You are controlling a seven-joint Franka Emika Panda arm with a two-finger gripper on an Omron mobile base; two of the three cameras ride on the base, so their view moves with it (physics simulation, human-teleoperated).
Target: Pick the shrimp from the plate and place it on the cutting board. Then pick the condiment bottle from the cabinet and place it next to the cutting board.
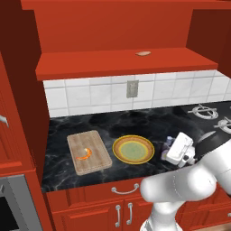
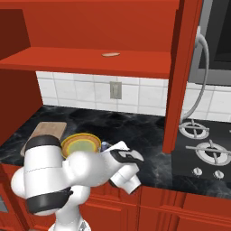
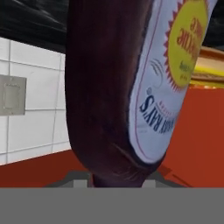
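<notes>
Glossy dark bottle (image 3: pixel 105 87) between hand's (image 1: pixel 170 145) tips, grip unclear; curved shrimp (image 1: pixel 84 154) on grained board (image 1: pixel 97 162)

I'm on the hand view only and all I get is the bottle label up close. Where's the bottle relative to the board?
Observer: The condiment bottle is low at the counter, just right of the plate. The plate lies between it and the cutting board.
Operator: Is the shrimp on the board?
Observer: Yes, the shrimp lies on the board.
Operator: Is anything on the cabinet shelf?
Observer: A small flat tan thing.
</notes>
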